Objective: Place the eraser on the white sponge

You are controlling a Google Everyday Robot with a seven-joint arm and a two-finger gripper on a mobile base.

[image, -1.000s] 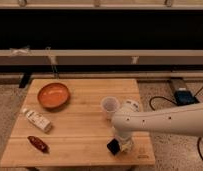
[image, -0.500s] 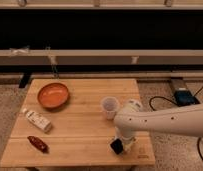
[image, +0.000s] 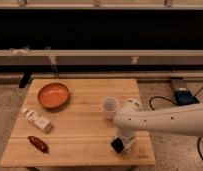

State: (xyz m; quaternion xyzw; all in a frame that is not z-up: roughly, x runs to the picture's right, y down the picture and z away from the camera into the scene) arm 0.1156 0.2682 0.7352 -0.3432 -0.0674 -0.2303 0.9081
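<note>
- Since a second ago, we see the white arm [image: 165, 120] has slid a little to the right along the desk's [image: 80, 135] front edge, taking the end effector [image: 120, 145] with it; everything else on the desk lies where it did.
- We find the end effector low over the front right part of the desk, close to the near edge, pointing downward.
- We see a small black block [image: 116, 145] at its tip, but cannot tell whether it is the eraser or part of the gripper; it sits right at the end effector, at or just above the wood.
- We cannot tell how far apart the fingers stand, nor whether they clamp the eraser.
- We cannot make out the white sponge anywhere in this view.
- We note the desk is pale wooden planks, smooth and square-cornered.
- We see a round orange bowl [image: 53, 95] at the back left, shallow and glossy.
- We see a white cup [image: 110, 107] standing upright just behind and left of the end effector, close to the arm's rounded joint.
- We see a long white carton [image: 36, 120] with printed markings lying slantwise at the left, and a dark red pepper-shaped object [image: 38, 144] in front of it.
</note>
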